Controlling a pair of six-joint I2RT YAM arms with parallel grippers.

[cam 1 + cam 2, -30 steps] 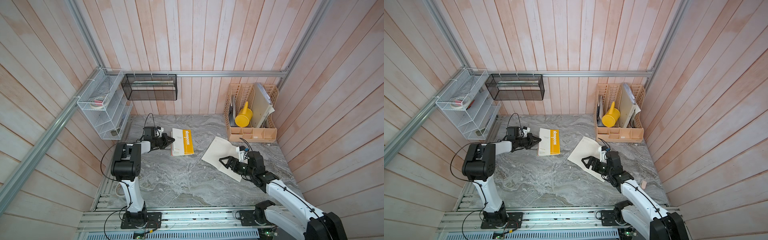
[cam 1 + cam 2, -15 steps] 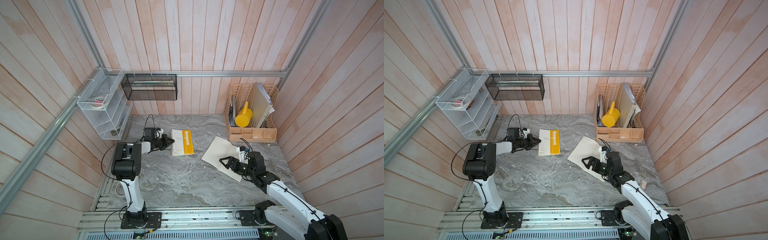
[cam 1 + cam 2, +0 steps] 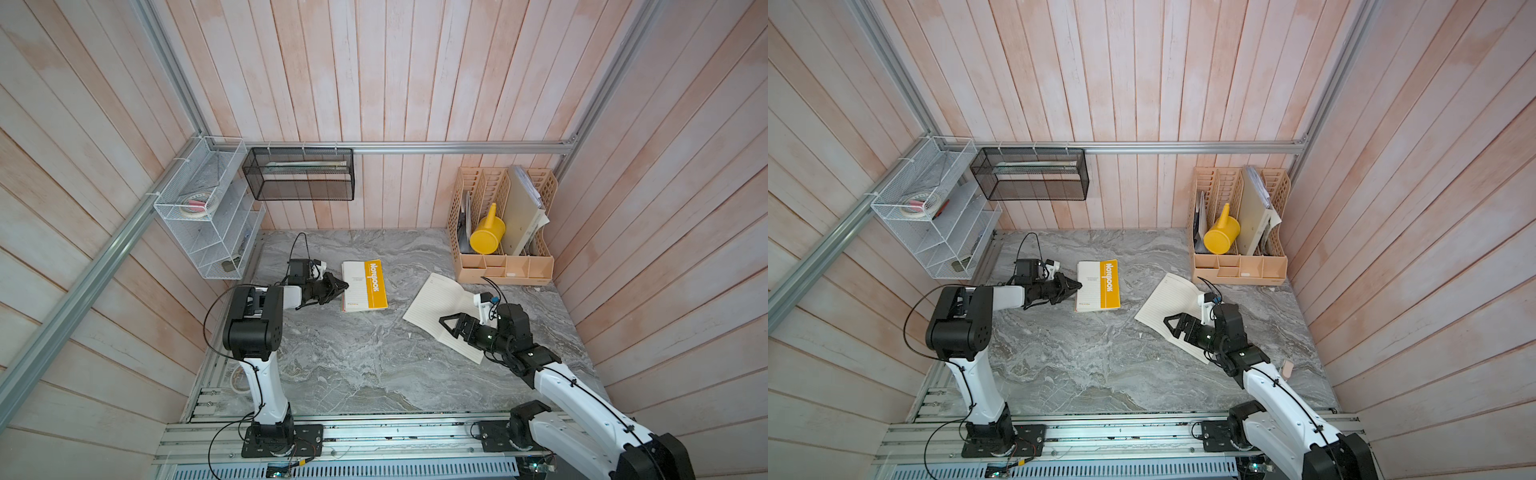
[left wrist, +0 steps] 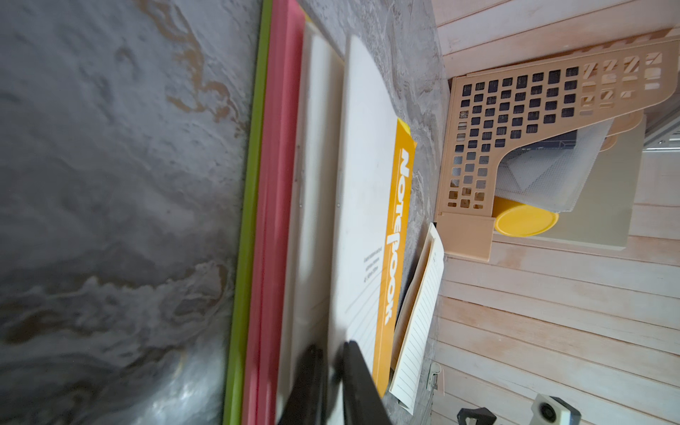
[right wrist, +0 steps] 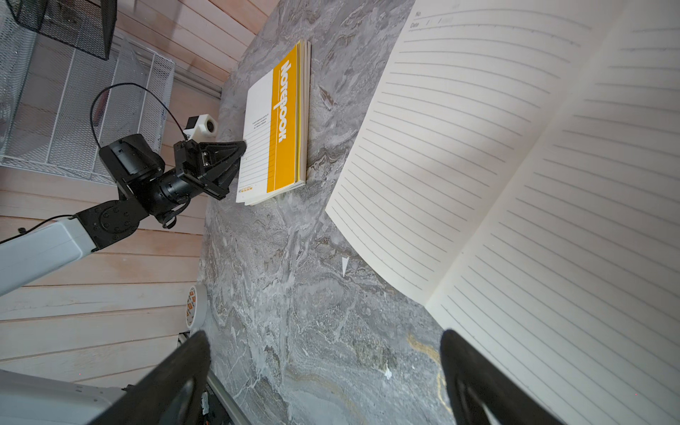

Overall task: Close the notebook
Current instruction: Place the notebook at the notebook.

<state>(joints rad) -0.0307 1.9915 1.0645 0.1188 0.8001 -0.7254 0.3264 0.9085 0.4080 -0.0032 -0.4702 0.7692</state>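
The notebook [image 3: 365, 286] [image 3: 1099, 286], white with a yellow band, lies shut on the marble table's left side. In the left wrist view its cover [image 4: 368, 220] rests on cream pages, above a pink and a green book. My left gripper [image 3: 345, 286] [image 3: 1079, 286] [image 4: 331, 347] [image 5: 243, 145] is at the notebook's left edge. Its fingers stand a narrow gap apart, with the cover's edge between them. My right gripper [image 3: 444, 324] [image 3: 1168, 322] [image 5: 323, 342] hangs open and empty over the near corner of an open lined book [image 3: 432, 299] [image 5: 515, 184].
A beige desk organizer [image 3: 505, 266] with a yellow jug [image 3: 486, 237] and folders stands at the back right. A white wire shelf [image 3: 208, 216] and a black mesh basket [image 3: 299, 174] hang on the walls. A tape roll [image 5: 193, 305] sits at the table's left edge.
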